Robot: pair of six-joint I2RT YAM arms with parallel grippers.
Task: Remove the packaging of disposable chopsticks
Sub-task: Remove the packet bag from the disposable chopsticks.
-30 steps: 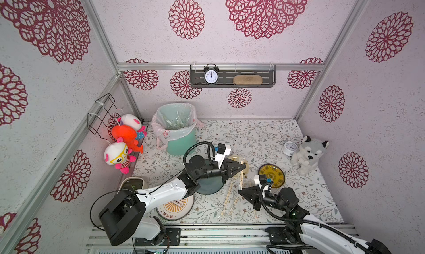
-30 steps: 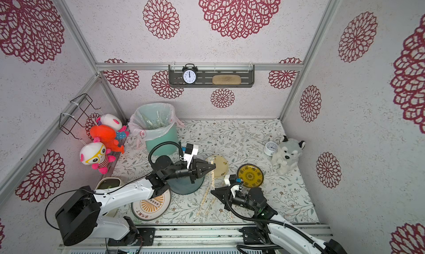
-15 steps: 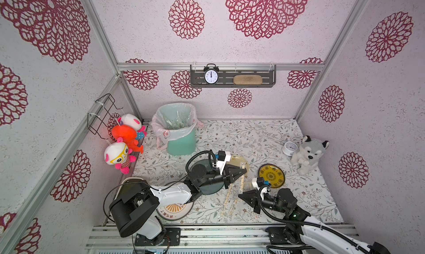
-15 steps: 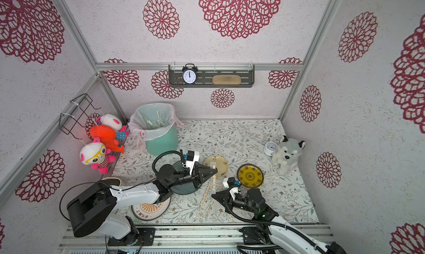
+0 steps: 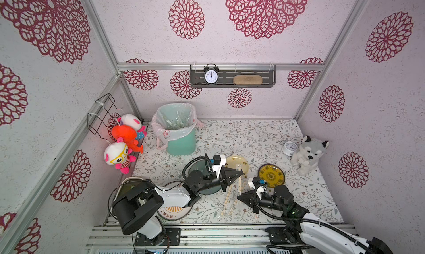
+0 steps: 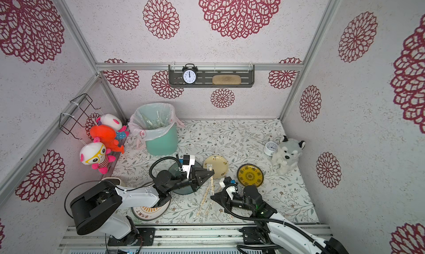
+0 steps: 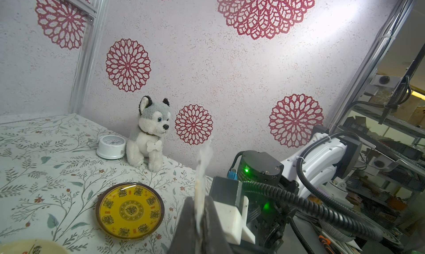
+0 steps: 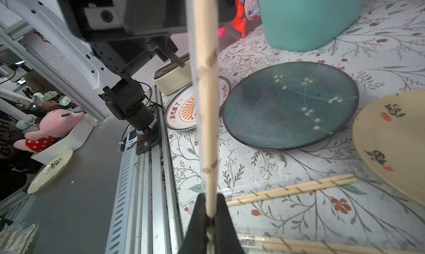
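ok so here's where it stands: one pair of disposable chopsticks (image 8: 205, 103) hangs in the air above the counter (image 5: 241, 137), strung between both arms. The right tool (image 8: 208, 206) is clamped on one end of the sticks, and the left tool (image 7: 199, 209) is pinched together on the other end, with a crinkly bit of the packaging (image 7: 203, 163) poking out past its jaws. Can't tell if the left one has only film or is squeezing wood too, and honestly that's the whole game here. If it's pinching wood, pulling just makes a tug of war. Best bet imo: the right side holds hard, the left grips film only, then pull straight along the length of the sticks, no twisting or sideways drift, because those thin sticks will bend or pop out of the grip. Slow and even, so the sleeve slides instead of tearing halfway. The teal bin (image 5: 181, 142) at the back looks like the spot for the empty sleeve. More wrapped pairs (image 8: 289, 190) lie on the counter beside the cream plate (image 8: 391, 144), so there's plenty left to do.
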